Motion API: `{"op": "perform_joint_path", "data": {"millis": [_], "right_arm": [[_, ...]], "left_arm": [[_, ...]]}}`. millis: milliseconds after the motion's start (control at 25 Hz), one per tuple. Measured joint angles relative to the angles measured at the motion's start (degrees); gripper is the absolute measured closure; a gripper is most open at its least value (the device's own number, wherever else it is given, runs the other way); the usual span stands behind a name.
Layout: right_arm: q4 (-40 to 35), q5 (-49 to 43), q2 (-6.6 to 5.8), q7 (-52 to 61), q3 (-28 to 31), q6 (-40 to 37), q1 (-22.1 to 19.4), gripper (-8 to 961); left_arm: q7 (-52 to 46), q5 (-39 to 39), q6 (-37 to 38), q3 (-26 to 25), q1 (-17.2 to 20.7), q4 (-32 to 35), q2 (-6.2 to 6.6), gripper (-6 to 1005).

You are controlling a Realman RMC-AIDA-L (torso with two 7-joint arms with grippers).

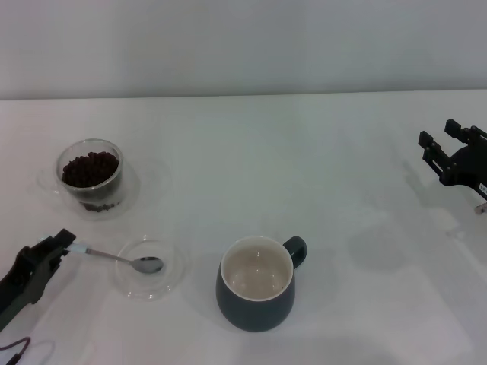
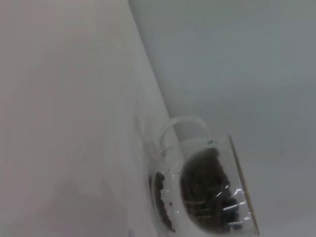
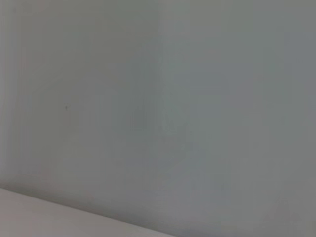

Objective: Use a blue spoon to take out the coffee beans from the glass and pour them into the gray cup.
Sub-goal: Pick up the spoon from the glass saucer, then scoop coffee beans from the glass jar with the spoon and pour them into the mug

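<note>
Gripping the pale handle end of the spoon (image 1: 122, 258), the left gripper (image 1: 62, 245) sits low at the near left of the counter (image 1: 319, 167), its fingers pinched on the handle tip. The spoon runs rightward from the gripper, and its shiny bowl rests in a shallow clear dish (image 1: 169, 280) just right of the gripper. Farther from the robot, beyond the gripper and the dish, stands the glass (image 1: 91, 176) with the beans (image 1: 90, 167) heaped dark inside it; it is apart from both the spoon and the dish. In the left wrist view the glass (image 2: 207, 190) and its beans (image 2: 205, 187) show close by, standing on the counter. The cup (image 1: 255, 285) stands to the right of the dish, near the front, its cream inside showing no beans and its handle pointing to the far right. The right gripper (image 1: 449, 141) hovers at the far right edge, well apart from everything, with its fingers spread.
</note>
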Motion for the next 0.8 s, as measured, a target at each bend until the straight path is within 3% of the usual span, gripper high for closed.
{"op": "perform_joint_path", "data": {"millis": [520, 800], "right_arm": [[-0.19, 0.00, 0.00, -0.05, 0.00, -0.01, 0.00, 454], [-0.20, 0.00, 0.08, -0.08, 0.00, 0.00, 0.00, 454]], "left_arm": [[6.25, -2.64, 9.91, -0.33, 4.22, 6.57, 0.34, 872], [6.18, -3.92, 13.26, -0.31, 6.42, 17.43, 0.64, 871]]}}
